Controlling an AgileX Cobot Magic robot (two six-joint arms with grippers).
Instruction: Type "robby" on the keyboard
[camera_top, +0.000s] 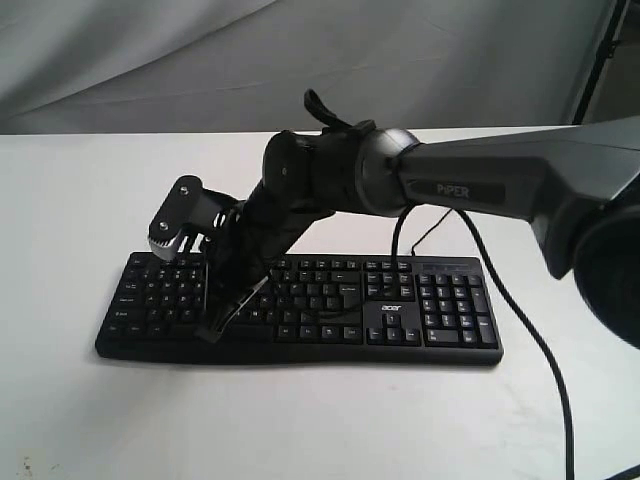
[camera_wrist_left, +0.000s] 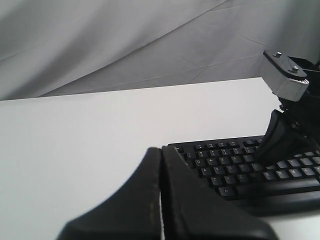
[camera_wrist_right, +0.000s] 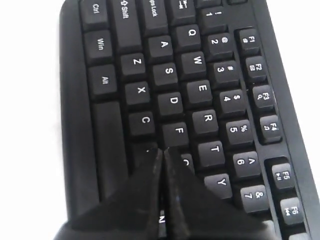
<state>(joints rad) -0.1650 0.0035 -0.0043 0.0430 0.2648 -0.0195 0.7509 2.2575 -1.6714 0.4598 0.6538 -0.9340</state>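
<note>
You are looking at the keyboard (camera_top: 340, 300) lying across the lower middle of the frame, with bare white desk (camera_top: 80, 200) running wide around every edge. Your right pincer (camera_top: 215, 325) is pointing down, closed, over its left half, tips by the F and C keys. Your left pincer (camera_wrist_left: 161, 148) is hovering closed over bare desk, apart from the keyboard.

1. The keyboard (camera_top: 445, 305) is matt black plastic with white printed legends.
2. The table (camera_top: 80, 200) is smooth, matt white.
3. The backdrop (camera_top: 150, 60) is creased grey cloth.
4. The arm (camera_top: 480, 185) has a smooth grey shell with a soft sheen.
5. The right gripper (camera_wrist_right: 163, 152) is matt black, possibly plastic; the close view is blurred.
</note>
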